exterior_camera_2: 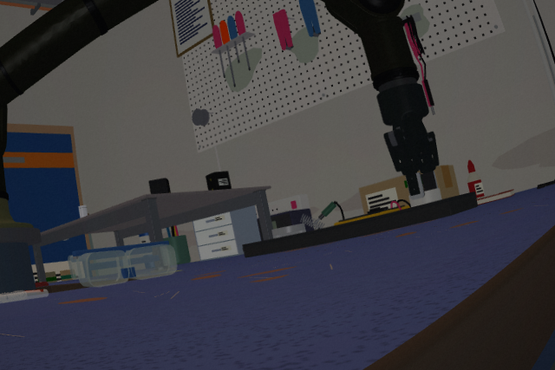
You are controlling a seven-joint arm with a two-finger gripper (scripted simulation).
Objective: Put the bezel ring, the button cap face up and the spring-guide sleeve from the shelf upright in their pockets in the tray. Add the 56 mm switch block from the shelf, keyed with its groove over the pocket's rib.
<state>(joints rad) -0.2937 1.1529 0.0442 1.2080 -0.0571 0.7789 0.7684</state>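
At the right end of the dark tray [358, 225] on the blue bench, a white round part, which looks like the bezel ring [426, 197], sits low at the tray's rim. On the grey shelf [179, 207] to the left stand two black blocks [159, 185] [218, 180], the right one with a pale label. The tray's pockets are hidden behind its near wall from this low angle. My gripper [422, 187] reaches straight down over the tray's right end and is closed around the white ring.
The brown bench edge runs along the lower right. A pair of clear safety goggles [122, 264] lies at the left. A spring [312, 222], a yellow board and a cardboard box [385, 198] stand behind the tray, and a pegboard with tools hangs on the wall.
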